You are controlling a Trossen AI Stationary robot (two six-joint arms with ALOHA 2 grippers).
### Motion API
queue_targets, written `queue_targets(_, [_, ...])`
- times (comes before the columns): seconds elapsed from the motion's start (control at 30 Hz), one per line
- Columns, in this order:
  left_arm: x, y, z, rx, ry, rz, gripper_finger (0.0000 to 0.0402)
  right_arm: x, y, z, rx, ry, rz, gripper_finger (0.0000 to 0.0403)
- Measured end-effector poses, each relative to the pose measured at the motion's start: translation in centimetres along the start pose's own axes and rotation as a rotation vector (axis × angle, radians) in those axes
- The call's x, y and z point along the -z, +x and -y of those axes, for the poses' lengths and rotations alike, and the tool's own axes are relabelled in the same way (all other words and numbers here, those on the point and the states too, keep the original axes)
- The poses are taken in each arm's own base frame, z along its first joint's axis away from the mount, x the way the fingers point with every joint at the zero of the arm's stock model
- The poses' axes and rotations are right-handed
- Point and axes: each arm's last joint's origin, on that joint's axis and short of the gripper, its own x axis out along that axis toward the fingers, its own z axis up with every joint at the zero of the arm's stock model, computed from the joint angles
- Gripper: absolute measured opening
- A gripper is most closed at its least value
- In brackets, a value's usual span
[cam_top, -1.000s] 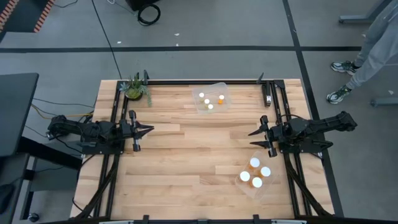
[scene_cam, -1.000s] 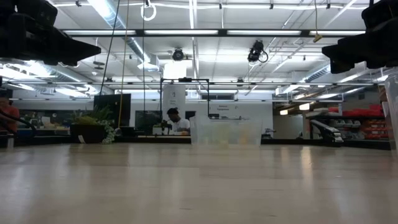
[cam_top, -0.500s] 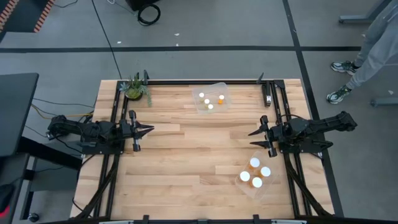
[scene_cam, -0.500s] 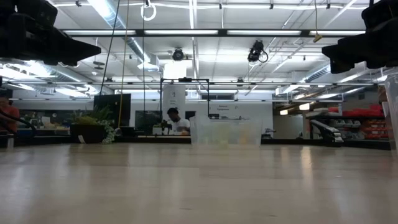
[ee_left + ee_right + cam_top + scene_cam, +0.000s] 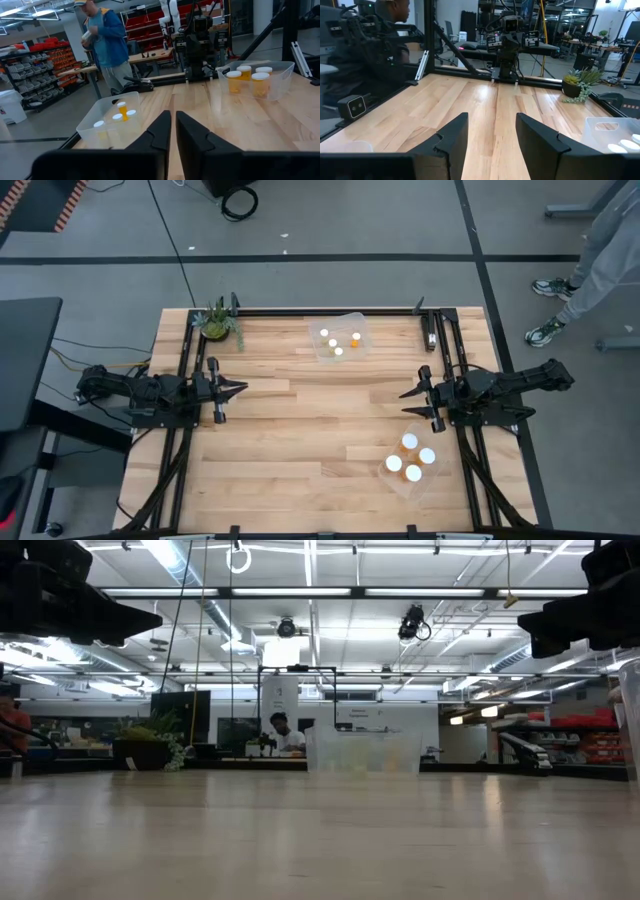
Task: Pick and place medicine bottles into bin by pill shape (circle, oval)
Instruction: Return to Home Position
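Well apart from bin (image 5: pixel 362 330), potted plant (image 5: pixel 217 323).

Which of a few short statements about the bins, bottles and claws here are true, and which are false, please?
1. The far bin and the near bin both hold medicine bottles. True.
2. The right claw grips a bottle. False: it is open and empty.
3. The left claw is shut. True.
4. One bottle lies loose on the table between the arms. False: every visible bottle sits in a bin.
5. The potted plant stands at a far corner of the table. True.
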Motion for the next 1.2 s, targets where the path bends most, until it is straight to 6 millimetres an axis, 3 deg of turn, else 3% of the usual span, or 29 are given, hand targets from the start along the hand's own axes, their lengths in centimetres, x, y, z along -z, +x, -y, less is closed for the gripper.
queue_targets(1.2, [0.0,0.0,0.0,0.0,0.0,0.0,0.0028,0.0,0.0,0.0,0.0,0.0,0.0,0.0172])
